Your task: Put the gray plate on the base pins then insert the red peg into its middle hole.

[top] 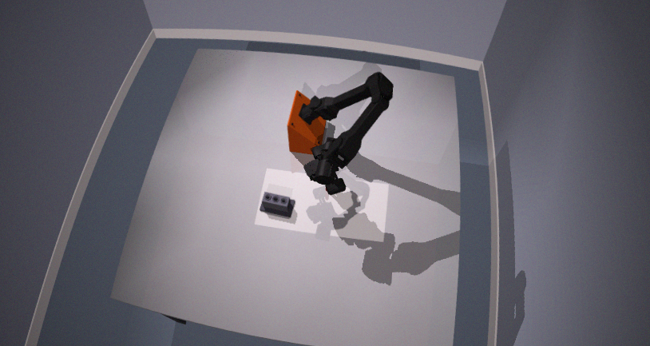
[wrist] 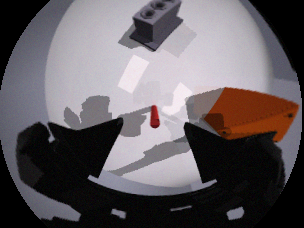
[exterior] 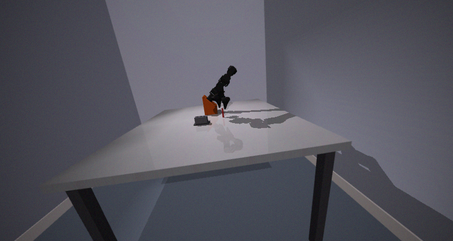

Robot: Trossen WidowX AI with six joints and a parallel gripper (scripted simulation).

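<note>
The gray plate [top: 276, 204] [exterior: 201, 119] [wrist: 159, 25] is a thick block with three holes on top. It sits level on the darker base [exterior: 201, 124] [wrist: 158, 45], whose flange shows around its foot. I cannot make out the pins, nor any gap between plate and base. The red peg [exterior: 222, 113] [wrist: 154, 118] stands upright on the table, right of the plate in the exterior view; the arm mostly hides it in the top view. My gripper [exterior: 222, 107] [wrist: 154, 123] is open and empty, pointing down above the peg. In the wrist view the peg shows between the fingertips.
The orange arm mount [top: 302, 134] [exterior: 209, 107] [wrist: 250, 112] stands behind the work area, close to the gripper. The black arm [top: 370, 116] arches over from it. A white mat [top: 302, 220] lies under the base on the pale table [top: 218, 252].
</note>
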